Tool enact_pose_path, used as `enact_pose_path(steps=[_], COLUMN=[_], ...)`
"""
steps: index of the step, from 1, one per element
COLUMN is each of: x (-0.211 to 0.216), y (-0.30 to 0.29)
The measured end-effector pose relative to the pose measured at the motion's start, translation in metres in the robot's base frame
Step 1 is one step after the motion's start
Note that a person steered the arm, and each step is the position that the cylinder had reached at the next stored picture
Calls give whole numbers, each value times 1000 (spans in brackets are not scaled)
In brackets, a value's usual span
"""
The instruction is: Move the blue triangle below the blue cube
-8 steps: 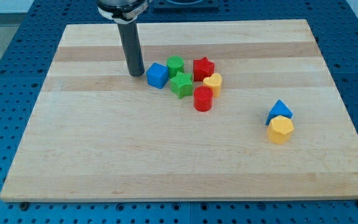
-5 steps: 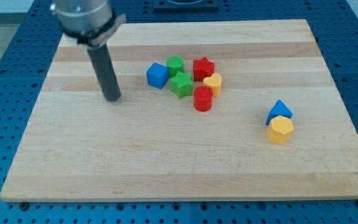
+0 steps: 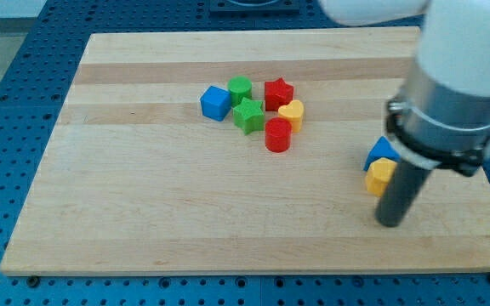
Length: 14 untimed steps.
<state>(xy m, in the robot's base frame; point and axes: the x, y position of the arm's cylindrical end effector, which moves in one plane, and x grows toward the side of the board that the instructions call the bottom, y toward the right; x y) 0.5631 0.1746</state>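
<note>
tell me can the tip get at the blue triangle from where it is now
Probably not directly. My tip sits below the yellow block, which lies between it and the blue triangle, touching it. The triangle's left side looks free, so going around should work.

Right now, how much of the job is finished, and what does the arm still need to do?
Nothing is finished: the blue triangle sits at the view's right, touching the yellow block, far from the blue cube in the cluster near the top. In hand: my tip stands just below-right of the yellow block. Left: pushing the triangle leftward to below the cube.
</note>
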Motion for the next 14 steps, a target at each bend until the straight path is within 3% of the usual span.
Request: enact_pose_path(steps=[1,3,7,10,14], x=[-6,-52,-79,-98,-61], y=[48,58,-28,-38,-127])
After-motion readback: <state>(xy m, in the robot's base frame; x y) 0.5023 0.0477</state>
